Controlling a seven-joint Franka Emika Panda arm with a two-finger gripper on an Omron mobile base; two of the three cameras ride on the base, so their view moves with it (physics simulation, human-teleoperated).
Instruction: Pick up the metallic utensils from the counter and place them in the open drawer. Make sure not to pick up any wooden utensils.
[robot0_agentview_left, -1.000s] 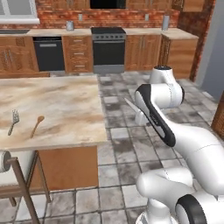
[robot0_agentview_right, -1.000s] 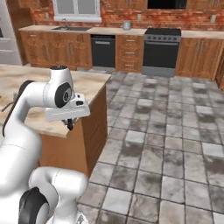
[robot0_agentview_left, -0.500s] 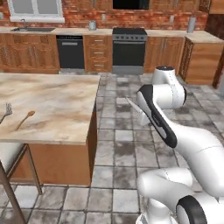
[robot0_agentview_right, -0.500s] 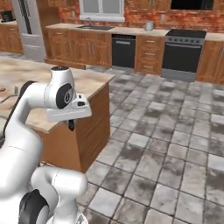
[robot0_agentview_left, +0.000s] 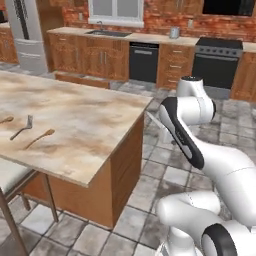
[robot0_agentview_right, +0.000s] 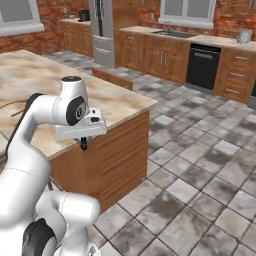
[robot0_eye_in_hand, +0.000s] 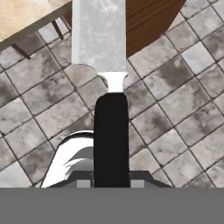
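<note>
Whole view swung; knife (robot0_eye_in_hand: 109, 87) in tool (robot0_eye_in_hand: 111, 181).

No writing, label, brand, number or sign can be read anywhere in these pictures: the surfaces that show are plain, without lettering.
</note>
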